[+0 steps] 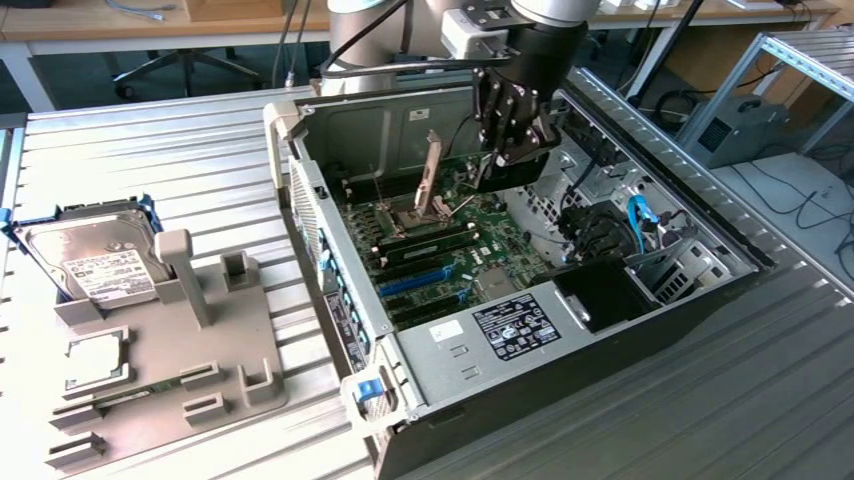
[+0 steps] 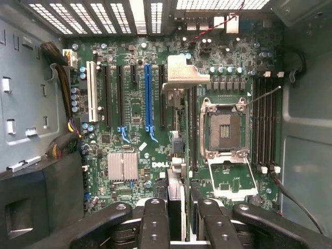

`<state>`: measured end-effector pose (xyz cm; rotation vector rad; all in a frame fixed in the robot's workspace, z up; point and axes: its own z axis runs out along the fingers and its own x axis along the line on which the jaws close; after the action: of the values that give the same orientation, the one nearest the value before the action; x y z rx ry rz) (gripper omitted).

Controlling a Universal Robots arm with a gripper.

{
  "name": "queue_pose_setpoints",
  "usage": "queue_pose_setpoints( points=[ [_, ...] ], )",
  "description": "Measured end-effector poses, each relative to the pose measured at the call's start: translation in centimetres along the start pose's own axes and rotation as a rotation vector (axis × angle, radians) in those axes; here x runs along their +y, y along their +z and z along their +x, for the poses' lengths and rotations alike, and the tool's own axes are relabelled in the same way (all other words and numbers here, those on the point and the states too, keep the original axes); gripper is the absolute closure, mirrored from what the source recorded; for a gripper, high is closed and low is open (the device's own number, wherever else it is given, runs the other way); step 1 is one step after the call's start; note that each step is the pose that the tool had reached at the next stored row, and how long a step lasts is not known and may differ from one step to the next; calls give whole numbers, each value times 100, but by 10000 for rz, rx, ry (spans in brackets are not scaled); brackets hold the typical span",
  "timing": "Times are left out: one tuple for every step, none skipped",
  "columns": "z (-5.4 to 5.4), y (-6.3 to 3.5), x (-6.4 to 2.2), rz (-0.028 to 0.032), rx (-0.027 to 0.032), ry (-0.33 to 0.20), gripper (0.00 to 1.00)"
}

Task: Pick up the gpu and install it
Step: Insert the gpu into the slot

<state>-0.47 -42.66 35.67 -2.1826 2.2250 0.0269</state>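
My gripper (image 1: 514, 150) hangs over the open computer case (image 1: 334, 300), shut on the gpu (image 1: 515, 172), a dark flat card held on edge above the motherboard (image 1: 461, 250). In the wrist view the black fingers (image 2: 154, 218) clamp the gpu (image 2: 176, 189), which shows edge-on, with its silver bracket (image 2: 182, 72) at the far end. The card lines up beside the black expansion slots (image 2: 163, 98), between the blue slot (image 2: 148, 93) and the open processor socket (image 2: 225, 129). It is not touching the board.
A silver hard drive (image 1: 94, 255) with a white label stands on a grey fixture (image 1: 187, 350) at the exterior view's left. A silver power supply (image 1: 607, 295) fills the case's near side, with a blue cable further right. Case walls (image 1: 300, 190) surround the board.
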Motion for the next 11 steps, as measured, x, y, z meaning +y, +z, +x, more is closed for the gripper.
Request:
queue_pose_setpoints(
  points=[
    [1,2,4,0,-1,0,73],
    [1,3,8,0,0,0,73],
    [2,4,13,0,0,0,73],
    [2,6,18,0,0,0,73],
    [3,7,22,0,0,0,73],
    [4,9,27,0,0,0,73],
    [4,10,31,0,0,0,73],
    [5,12,35,0,0,0,73],
    [5,13,39,0,0,0,73],
    [6,15,43,0,-1,0,73],
    [7,17,48,0,0,0,73]
  ],
)
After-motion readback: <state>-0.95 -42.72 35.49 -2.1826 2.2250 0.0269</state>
